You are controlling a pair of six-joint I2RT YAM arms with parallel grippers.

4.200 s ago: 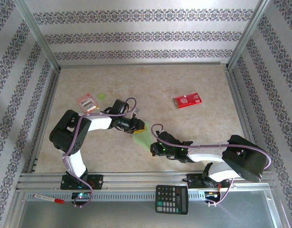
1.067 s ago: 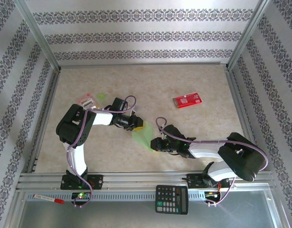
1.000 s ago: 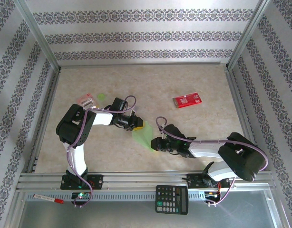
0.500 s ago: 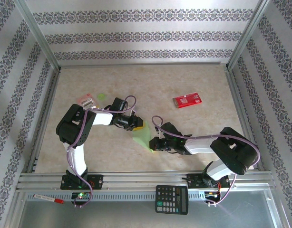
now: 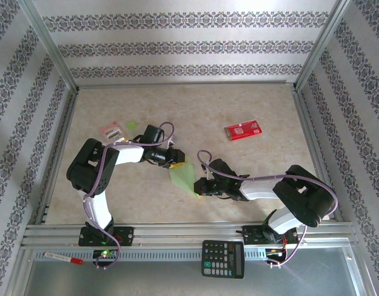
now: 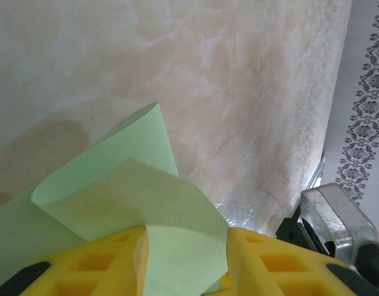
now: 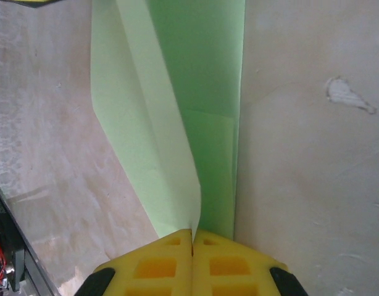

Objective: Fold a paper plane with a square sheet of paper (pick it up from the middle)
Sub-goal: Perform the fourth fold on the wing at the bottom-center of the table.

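Observation:
The light-green sheet of paper [image 5: 184,177] lies mid-table, folded into a narrow creased shape between my two grippers. My left gripper [image 5: 176,163] is at its far end. In the left wrist view its yellow fingers [image 6: 115,250] stand apart, and a curled flap of the paper [image 6: 131,185] rises through the gap at the left gripper [image 6: 186,240]. My right gripper [image 5: 200,187] is at the near end. In the right wrist view the right gripper [image 7: 193,233] is shut on a raised fold of the paper [image 7: 195,61], which stretches away from it.
A red packet [image 5: 242,131] lies at the back right. A small pink-and-white packet [image 5: 113,131] and a tiny green disc [image 5: 131,124] sit at the back left. A calculator [image 5: 223,258] and a red-capped marker [image 5: 63,258] rest on the near metal ledge.
My right gripper is still shut on the paper's near end and its elbow has swung up. The left jaws have widened, and that gripper has edged slightly back and left.

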